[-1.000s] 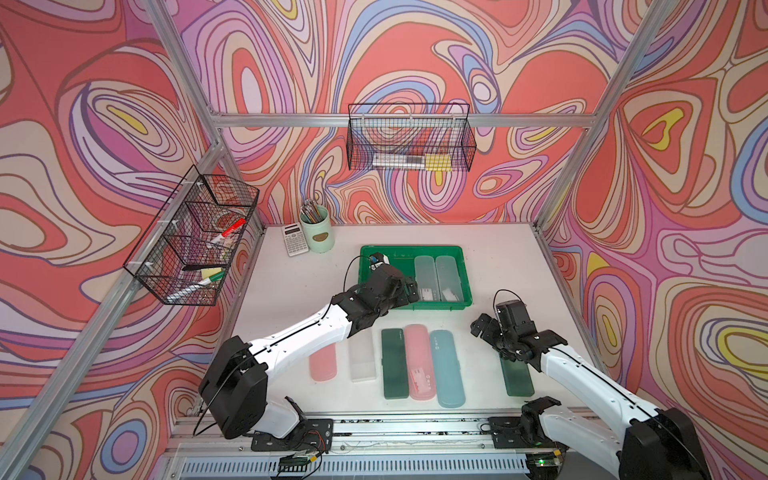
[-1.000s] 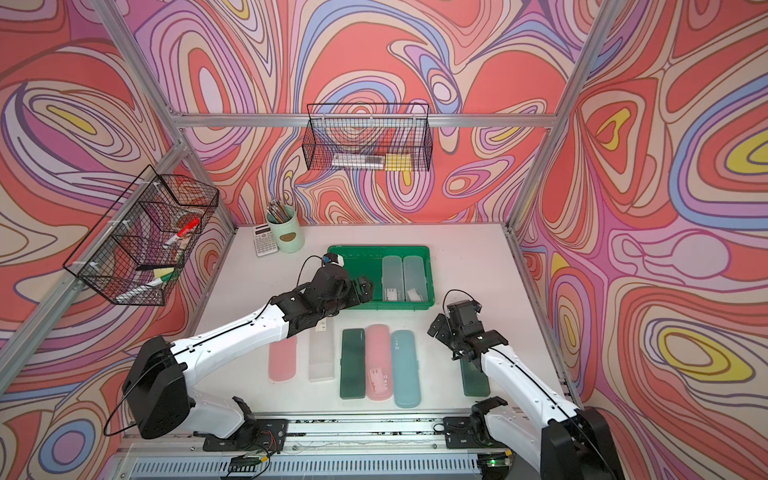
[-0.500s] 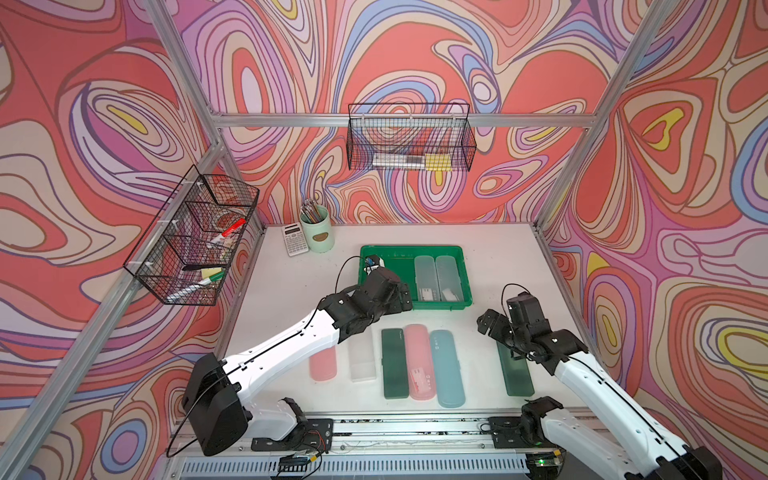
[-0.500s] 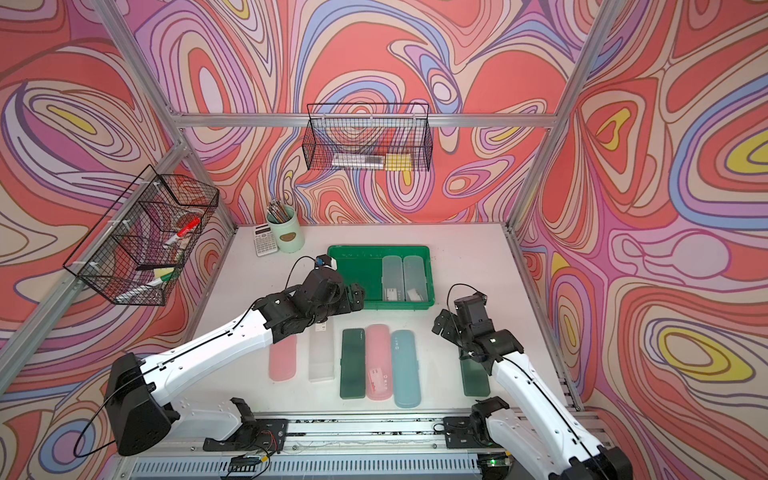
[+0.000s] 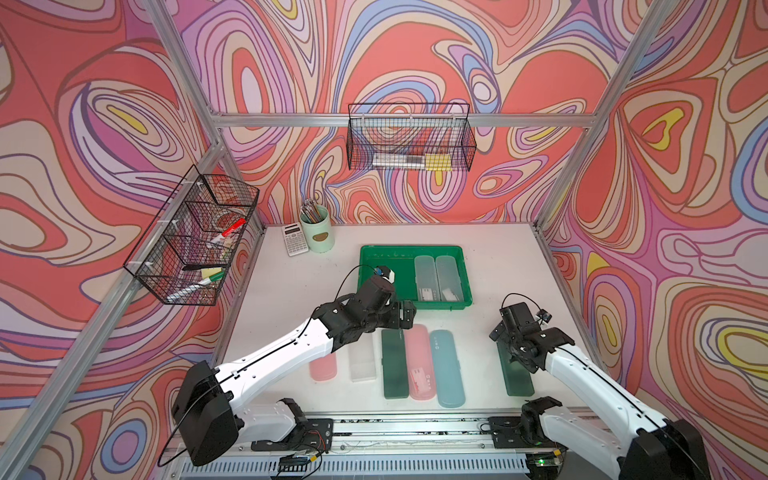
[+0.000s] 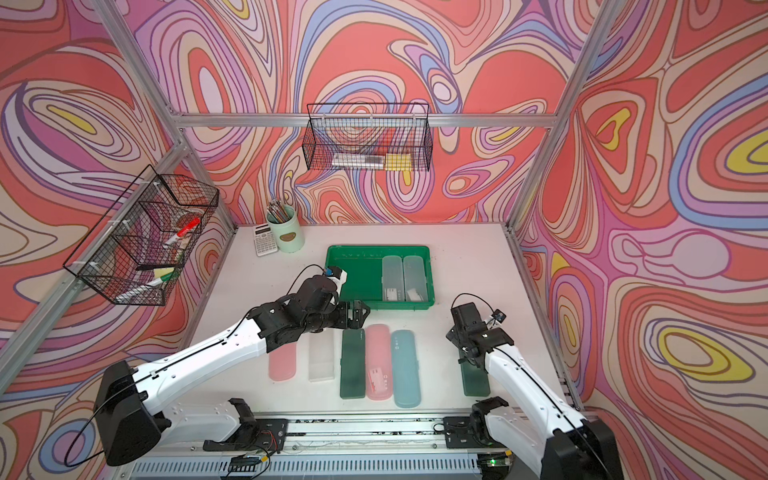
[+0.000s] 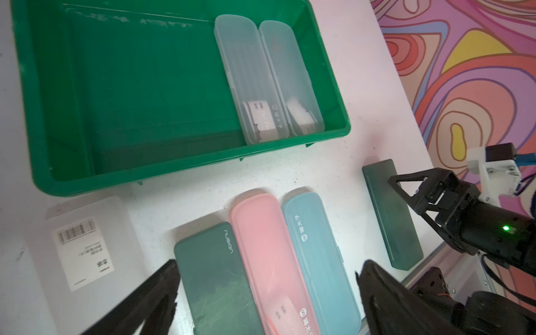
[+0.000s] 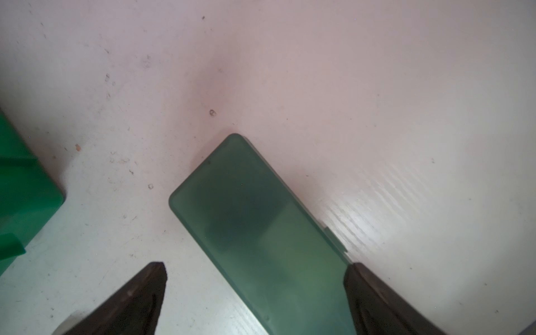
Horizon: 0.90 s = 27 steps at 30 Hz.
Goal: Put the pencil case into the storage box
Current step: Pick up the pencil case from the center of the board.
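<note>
The storage box [image 5: 399, 253] [image 6: 357, 270] [image 7: 145, 87] is a green tray at mid-table. Two translucent pencil cases [image 5: 427, 276] [image 5: 449, 276] lie along its right side. In front of it lie a dark green [image 5: 394, 361] [image 7: 214, 275], a pink [image 5: 419, 361] and a teal pencil case [image 5: 446, 368] side by side. My left gripper [image 5: 405, 316] [image 7: 266, 275] hovers open over their far ends, holding nothing. Another dark green pencil case [image 5: 517, 374] [image 8: 261, 217] lies alone at the right. My right gripper [image 5: 513, 351] [image 8: 255, 269] hovers open above its far end.
A pale pink case [image 5: 323, 368] and a clear case [image 5: 361, 361] lie left of the row. A calculator [image 5: 296, 239] and a green pen cup [image 5: 318, 237] stand at the back left. Black wire baskets [image 5: 195, 237] [image 5: 409, 143] hang on the left and back walls.
My left gripper has drawn back from the tray's front edge to above the row of cases. My right gripper has shifted slightly right, over the lone dark green case.
</note>
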{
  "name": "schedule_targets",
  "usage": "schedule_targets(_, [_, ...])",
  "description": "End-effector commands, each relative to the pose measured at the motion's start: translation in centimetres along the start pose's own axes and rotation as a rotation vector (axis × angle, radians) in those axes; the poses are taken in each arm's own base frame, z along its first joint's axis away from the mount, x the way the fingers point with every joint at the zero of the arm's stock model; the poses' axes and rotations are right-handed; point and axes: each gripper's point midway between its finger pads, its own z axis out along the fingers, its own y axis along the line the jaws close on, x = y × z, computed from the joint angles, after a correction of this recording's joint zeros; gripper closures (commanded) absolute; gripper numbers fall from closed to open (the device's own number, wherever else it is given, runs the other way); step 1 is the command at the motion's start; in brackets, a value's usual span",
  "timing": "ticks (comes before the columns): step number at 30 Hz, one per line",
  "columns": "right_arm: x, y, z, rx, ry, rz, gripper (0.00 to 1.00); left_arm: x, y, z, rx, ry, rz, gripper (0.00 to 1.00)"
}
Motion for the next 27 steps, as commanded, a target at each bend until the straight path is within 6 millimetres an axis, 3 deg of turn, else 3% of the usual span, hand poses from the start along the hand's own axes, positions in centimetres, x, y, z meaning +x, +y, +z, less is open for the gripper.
schedule_targets(1, [0.0, -1.9, 0.0, 0.072, -0.021, 0.062, 0.02, 0.2, -1.2, 0.1, 0.090, -0.032, 0.043, 0.01])
schedule_targets(6, [1.9, -1.2, 2.2, 0.069, 0.068, 0.112, 0.02, 0.6, -1.6, 0.4, 0.118, -0.017, 0.070, 0.01])
schedule_targets(10, [3.3, 1.4, 3.3, -0.053, 0.141, 0.152, 0.02, 0.7, -1.4, 0.5, 0.127, -0.033, 0.075, 0.01])
schedule_targets(13, [3.8, 4.2, 2.9, -0.191, 0.176, 0.183, 0.03, 0.6, -1.4, 0.3, 0.129, -0.045, 0.069, 0.01])
schedule_targets(18, [3.6, 7.1, 0.9, -0.238, 0.150, 0.136, 0.02, 0.6, -1.4, 0.7, 0.130, -0.042, 0.053, 0.01])
schedule_targets(23, [4.1, 6.3, 0.3, -0.135, 0.140, 0.012, 0.02, 0.8, -1.4, 0.9, 0.130, -0.030, 0.034, 0.01])
schedule_targets(27, [5.7, 5.4, -0.1, -0.081, 0.165, -0.130, 0.02, 1.1, -1.0, 0.6, 0.115, -0.023, 0.022, 0.01])
